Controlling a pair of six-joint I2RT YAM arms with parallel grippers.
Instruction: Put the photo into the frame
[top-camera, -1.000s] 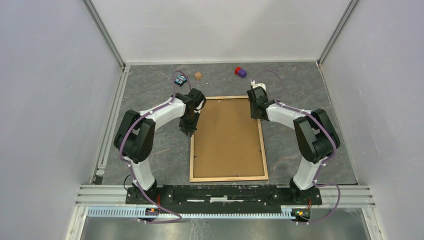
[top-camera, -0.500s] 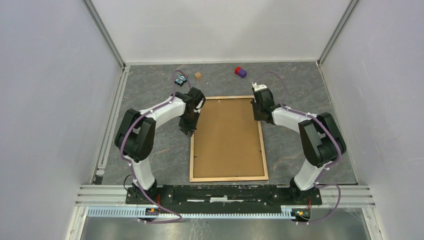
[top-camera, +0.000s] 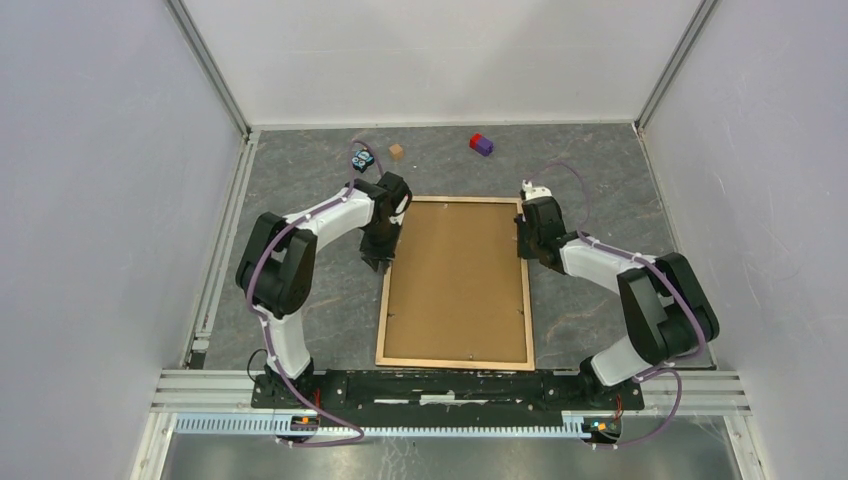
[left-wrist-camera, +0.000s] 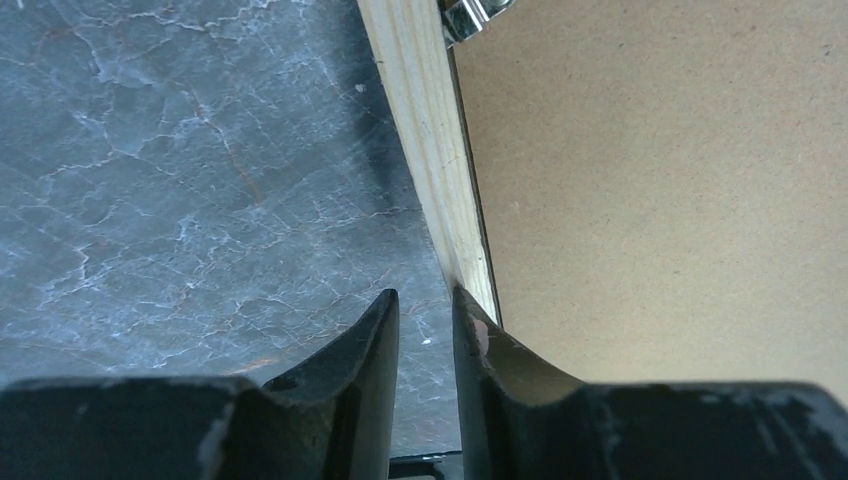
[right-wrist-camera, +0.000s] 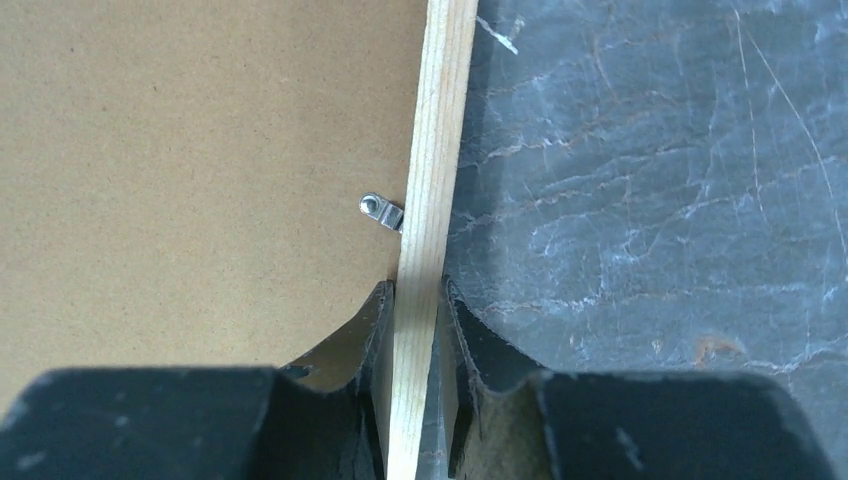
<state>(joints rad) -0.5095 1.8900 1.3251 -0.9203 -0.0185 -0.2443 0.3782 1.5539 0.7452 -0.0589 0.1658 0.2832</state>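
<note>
Both hands are down at the long rails, so starting there: the right hand (right-wrist-camera: 417, 300) is clamped on the right rail of the frame (right-wrist-camera: 434, 140), with the light wood strip pinched between its fingers and a small metal clip (right-wrist-camera: 382, 211) just ahead on the inner edge. Over on the other side, the left hand (left-wrist-camera: 425, 305) is only open a sliver, nothing in the gap but grey tabletop (left-wrist-camera: 200, 180), and one fingertip overlaps the left rail's outer edge. The frame lies flat mid-tabletop between the arms, filled by the brown backing board (top-camera: 455, 275). Way at the far edge: a red-and-purple block (top-camera: 481, 144), a tan cube (top-camera: 397, 152) and a small blue-black thing (top-camera: 361, 159).
</note>
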